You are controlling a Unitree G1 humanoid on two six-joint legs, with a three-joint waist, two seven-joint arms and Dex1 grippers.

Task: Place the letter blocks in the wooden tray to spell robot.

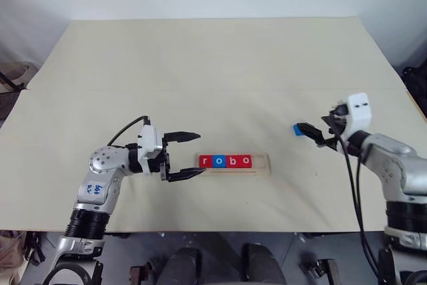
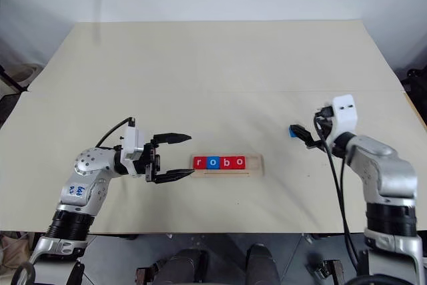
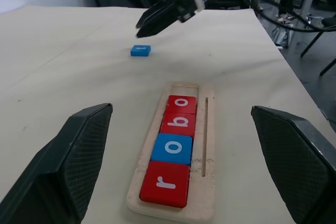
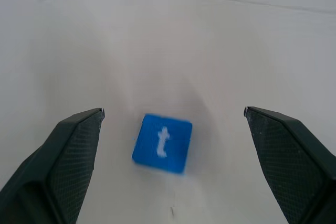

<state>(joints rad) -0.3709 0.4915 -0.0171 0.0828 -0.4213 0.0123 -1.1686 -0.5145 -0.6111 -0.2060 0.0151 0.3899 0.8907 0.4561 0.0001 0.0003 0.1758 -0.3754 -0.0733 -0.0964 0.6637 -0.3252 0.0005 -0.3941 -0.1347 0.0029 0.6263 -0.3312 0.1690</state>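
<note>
1. Four letter blocks (image 1: 225, 161) lie in the wooden tray (image 1: 261, 163), in one row, touching each other: red, blue, red, red.
2. Their white letters read "r", "o", "b", "o" from the robot's left to its right, so the row spells "robo".
3. In the head views the letters stand upright for the robot.
4. The tray lies flat on the pale worktop (image 1: 213, 71), near the front edge and about in the middle.
5. Its long axis runs from left to right across the worktop, parallel to the front edge.
6. The blocks fill the left part of the slot; the right end of the slot is free, with bare wood showing.
7. In the left wrist view a thin groove (image 3: 204, 135) runs along the tray beside the row of blocks.
8. One more block, the blue "t" block (image 4: 162, 142), lies flat on the worktop well apart from the tray, to the right of it and a little farther from the robot.
9. In the right wrist view its white "t" is clear to read, and the block is turned a little.
10. The right end effector (image 1: 309, 131) hovers over this block with its fingers spread wide and holds nothing.
11. The left end effector (image 1: 189, 155) is just beside the left end of the tray, pointing along the tray's long axis.
12. Its fingers are wide apart, and it grips nothing.
</note>
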